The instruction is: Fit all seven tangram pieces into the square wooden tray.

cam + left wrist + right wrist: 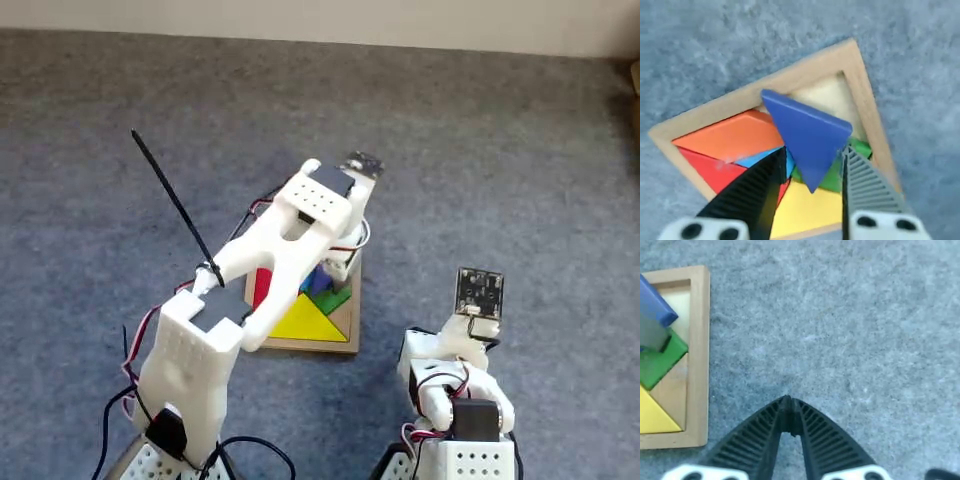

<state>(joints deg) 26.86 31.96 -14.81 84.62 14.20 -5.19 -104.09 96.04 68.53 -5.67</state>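
My left gripper (814,150) is part open around a dark blue triangle (807,132), which lies tilted in the square wooden tray (790,75). One corner of the tray shows bare wood (826,96) under the triangle. In the tray lie an orange piece (735,137), a red piece (710,170), a light blue piece (760,160), a green piece (832,176) and a yellow triangle (805,210). My right gripper (790,402) is shut on nothing, low over the carpet to the right of the tray (700,340). In the high view the left arm (290,240) covers most of the tray (350,325).
Grey carpet (480,150) lies all around the tray. The right arm (460,400) sits folded at the front right. A black cable tie (170,200) sticks up from the left arm.
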